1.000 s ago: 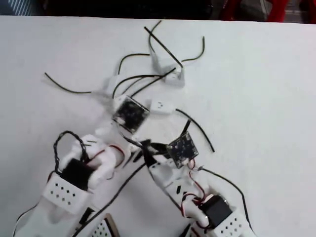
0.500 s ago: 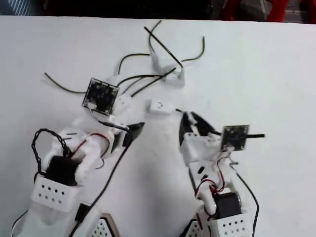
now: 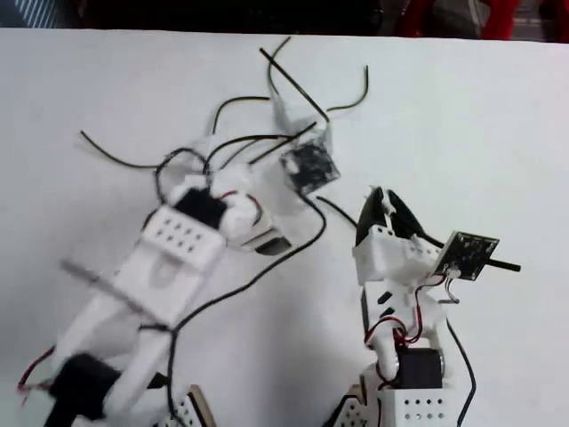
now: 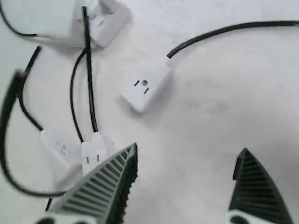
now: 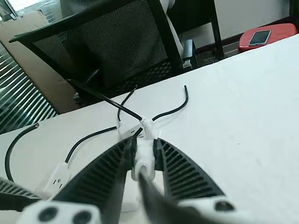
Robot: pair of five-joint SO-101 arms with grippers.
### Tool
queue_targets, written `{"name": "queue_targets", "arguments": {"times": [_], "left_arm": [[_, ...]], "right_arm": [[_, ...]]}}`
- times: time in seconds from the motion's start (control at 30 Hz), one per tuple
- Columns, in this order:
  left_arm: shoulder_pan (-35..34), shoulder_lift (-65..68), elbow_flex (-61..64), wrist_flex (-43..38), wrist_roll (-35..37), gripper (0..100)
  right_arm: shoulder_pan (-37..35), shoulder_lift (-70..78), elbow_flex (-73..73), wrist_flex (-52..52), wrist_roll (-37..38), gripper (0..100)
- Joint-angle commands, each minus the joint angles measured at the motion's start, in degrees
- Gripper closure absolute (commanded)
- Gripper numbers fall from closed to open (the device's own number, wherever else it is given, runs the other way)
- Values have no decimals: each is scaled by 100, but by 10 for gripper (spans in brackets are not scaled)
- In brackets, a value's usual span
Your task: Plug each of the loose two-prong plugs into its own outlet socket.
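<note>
Our left tool (image 4: 188, 150) hangs wide apart over the table (image 4: 219, 107), near an outlet socket (image 4: 145, 88). Our right tool (image 5: 145, 142) is clamped on a white plug (image 5: 143, 163).

White table (image 3: 498, 124), blk mesh chair (image 5: 117, 42) behind, slatted blinds (image 5: 18, 107) at side, pale wall (image 5: 252, 11), red box (image 5: 266, 39) nr wall.

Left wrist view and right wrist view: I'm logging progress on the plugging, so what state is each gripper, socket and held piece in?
Left gripper: open, empty.
Right gripper: shut on a white connector.
Outlet socket: loose on the table, slots empty.
Second socket: by the left gripper's finger, slots empty.
</note>
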Motion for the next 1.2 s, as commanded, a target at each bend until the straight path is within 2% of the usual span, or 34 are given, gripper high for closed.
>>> {"name": "queue_targets", "arguments": {"times": [0.0,0.2,0.5,0.67,0.8,1.03,1.17], "left_arm": [[251,1402,-1116,-158,-554,676],[136,2800,-1908,-879,-545,676],[-163,3943,-2875,-1178,-545,735],[-312,3996,-3174,-1160,-132,730],[-286,4110,-3024,-1160,-88,688],[-321,4910,-3508,-870,-62,688],[-268,4963,-3956,-246,-97,788]], "right_arm": [[48,-75,-105,-136,-9,982],[48,-75,-105,-136,-9,982],[13,-75,-105,-136,70,982],[4,-75,-105,-127,185,982],[4,-75,-105,-127,185,982],[4,-75,-105,-127,185,982],[4,-75,-105,-119,185,982]]}}
